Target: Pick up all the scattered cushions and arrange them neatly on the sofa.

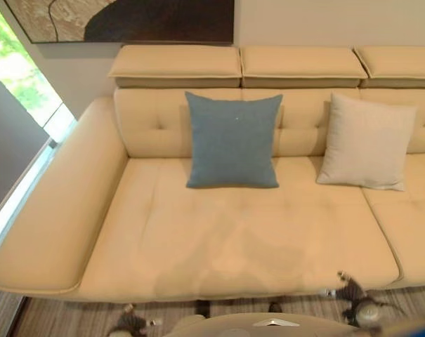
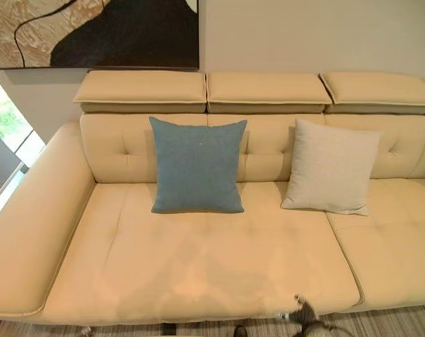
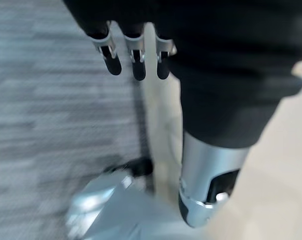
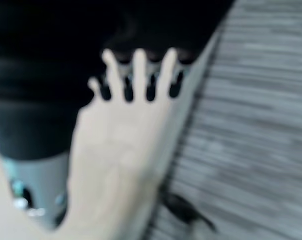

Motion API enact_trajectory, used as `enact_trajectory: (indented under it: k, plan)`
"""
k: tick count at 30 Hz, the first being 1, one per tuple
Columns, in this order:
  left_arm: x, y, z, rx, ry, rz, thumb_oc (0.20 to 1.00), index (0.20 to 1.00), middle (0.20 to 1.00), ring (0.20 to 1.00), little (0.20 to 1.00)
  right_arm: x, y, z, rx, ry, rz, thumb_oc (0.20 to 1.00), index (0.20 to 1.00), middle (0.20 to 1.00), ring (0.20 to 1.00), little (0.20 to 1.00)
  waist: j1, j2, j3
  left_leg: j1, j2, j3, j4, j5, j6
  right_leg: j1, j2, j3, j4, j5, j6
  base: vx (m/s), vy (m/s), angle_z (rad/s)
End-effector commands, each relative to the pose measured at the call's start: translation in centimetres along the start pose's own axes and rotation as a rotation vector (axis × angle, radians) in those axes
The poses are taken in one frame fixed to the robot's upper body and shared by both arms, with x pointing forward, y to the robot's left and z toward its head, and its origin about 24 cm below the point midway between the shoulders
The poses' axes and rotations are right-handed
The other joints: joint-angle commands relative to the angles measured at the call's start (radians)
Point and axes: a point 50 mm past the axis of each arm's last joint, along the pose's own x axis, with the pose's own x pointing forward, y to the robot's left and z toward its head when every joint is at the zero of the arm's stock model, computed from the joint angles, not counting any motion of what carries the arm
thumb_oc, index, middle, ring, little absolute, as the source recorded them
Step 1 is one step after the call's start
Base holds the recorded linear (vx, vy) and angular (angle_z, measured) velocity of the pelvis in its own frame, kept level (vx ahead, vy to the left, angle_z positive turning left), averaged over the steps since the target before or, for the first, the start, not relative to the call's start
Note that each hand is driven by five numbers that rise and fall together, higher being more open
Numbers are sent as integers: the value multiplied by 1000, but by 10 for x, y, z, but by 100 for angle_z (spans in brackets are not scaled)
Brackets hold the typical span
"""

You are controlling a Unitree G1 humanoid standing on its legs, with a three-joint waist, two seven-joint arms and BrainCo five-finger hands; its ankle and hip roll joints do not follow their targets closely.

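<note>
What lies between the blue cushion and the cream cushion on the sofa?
Nothing: between the blue cushion and the cream cushion, both eye views show bare sofa backrest and seat.

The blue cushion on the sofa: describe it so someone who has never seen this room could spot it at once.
Start at the long beige sofa beneath the dark wall painting. Two square cushions stand upright against its tufted backrest. The blue cushion is the one nearer the sofa's armrest; its neighbour, the cream cushion, nearly matches the upholstery, while this one is plainly blue-grey.

Blue cushion (image 1: 232, 140), off-white cushion (image 1: 365, 142), tan sofa (image 1: 233, 246), grey-striped carpet (image 3: 51, 100).
</note>
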Motion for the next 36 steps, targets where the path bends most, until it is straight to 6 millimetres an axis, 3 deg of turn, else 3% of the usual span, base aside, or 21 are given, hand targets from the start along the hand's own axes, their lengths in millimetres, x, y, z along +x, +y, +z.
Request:
enact_trajectory:
  k: [1, 3, 4, 5, 7, 8, 11, 14, 17, 21, 23, 25, 26, 30, 36]
  plan:
    - [8, 18, 52, 11, -154, 32, 1000, 1000, 1000, 1000, 1000, 7, -18, 29, 26, -79, -59, 1000, 1000, 1000, 1000, 1000, 13, -19, 48, 12, 41, -12, 38, -86, -66, -23, 41, -2, 66, -116, -20, -240, -141, 45]
    - [9, 11, 69, 28, -205, 18, 1000, 1000, 1000, 1000, 1000, 8, -21, 31, 41, -75, -76, 1000, 1000, 1000, 1000, 1000, 9, -30, 72, -43, 46, -25, 84, -84, -74, -39, 39, -20, 67, -117, -30, -333, -79, 60]
    - [9, 7, 76, 27, -229, 2, 1000, 1000, 1000, 1000, 1000, 8, -22, 30, 57, -67, -80, 1000, 1000, 1000, 1000, 1000, -3, -50, 81, -44, 35, -12, 188, -172, -57, -76, 15, -39, 80, -97, -35, -429, -44, 67]
    - [8, 5, 77, 25, -233, -5, 1000, 1000, 1000, 1000, 1000, 8, -23, 29, 61, -65, -84, 1000, 1000, 1000, 1000, 1000, -13, -58, 71, -37, 28, -3, 217, -204, -50, -91, 2, -46, 71, -86, -28, -301, -13, 63]
    - [8, 4, 74, 23, -227, -9, 1000, 1000, 1000, 1000, 1000, 8, -23, 28, 63, -66, -80, 1000, 1000, 1000, 1000, 1000, -18, -59, 63, -12, 27, -1, 254, -240, -50, -99, 0, -39, 65, -70, -28, -136, 59, 47]
    - [7, -1, 70, 30, -221, -24, 1000, 1000, 1000, 1000, 1000, 8, -23, 27, 43, -63, -74, 1000, 1000, 1000, 1000, 1000, -21, -50, 53, 42, 13, -37, 272, -271, -52, -113, 6, -19, 59, -46, -23, -140, 90, 28]
    - [7, -10, 76, 59, -244, -41, 1000, 1000, 1000, 1000, 1000, 8, -21, 28, 27, -62, -69, 1000, 1000, 1000, 1000, 1000, -39, -40, 39, 86, -2, -51, 217, -308, -39, -144, 1, -6, 63, -17, -7, -141, 143, -3]
    - [7, -14, 82, 83, -261, -51, 1000, 1000, 1000, 1000, 1000, 9, -19, 30, 22, -60, -63, 1000, 1000, 1000, 1000, 1000, -47, -33, 37, 107, -12, -38, 170, -310, -25, -166, -10, -1, 71, 8, 4, -144, 203, -4]
    - [7, -14, 91, 135, -281, -46, 1000, 1000, 1000, 1000, 1000, 10, -13, 39, -12, -74, -49, 1000, 1000, 1000, 1000, 1000, -35, -51, 60, 92, -75, -69, 161, -321, 9, -218, -49, 16, 69, 73, 41, -233, 272, -35]
    - [8, -11, 91, 148, -269, -34, 1000, 1000, 1000, 1000, 1000, 11, -8, 46, -55, -82, -33, 1000, 1000, 1000, 1000, 1000, -23, -53, 82, 83, -97, -61, 155, -313, 28, -255, -78, 5, 96, 81, 69, -182, 137, -30]
    - [9, -6, 95, 194, -272, -20, 1000, 1000, 1000, 1000, 1000, 11, -3, 46, -69, -78, -13, 1000, 1000, 1000, 1000, 1000, -4, -41, 98, 41, -97, -41, 174, -284, 56, -229, -69, 20, 266, -11, 39, -386, 181, -59]
    - [9, -4, 95, 189, -268, -18, 1000, 1000, 1000, 1000, 1000, 11, -2, 43, -65, -69, -8, 1000, 1000, 1000, 1000, 1000, 4, -36, 90, 38, -96, -37, 164, -271, 63, -212, -63, 15, 307, -40, 33, -145, 70, -30]
    - [9, -4, 92, 191, -261, -19, 1000, 1000, 1000, 1000, 1000, 10, 1, 38, -59, -51, 1, 1000, 1000, 1000, 1000, 1000, 14, -36, 78, 33, -96, -33, 158, -263, 62, -169, -51, 12, 305, -71, 27, -110, 19, -9]
    - [9, -8, 82, 171, -232, -25, 1000, 1000, 1000, 1000, 1000, 8, 12, 32, -86, -28, 27, 1000, 1000, 1000, 1000, 1000, 33, -57, 33, 26, -97, -7, 136, -248, 42, -90, -33, -3, 152, -54, 26, -53, -71, -23]
    - [9, -12, 71, 162, -194, -38, 1000, 1000, 1000, 1000, 1000, 8, 13, 32, -76, -30, 27, 1000, 1000, 1000, 1000, 1000, 29, -52, 6, 55, -84, 13, 68, -218, 32, -46, -7, 2, 22, -23, 28, -3, -55, -5]
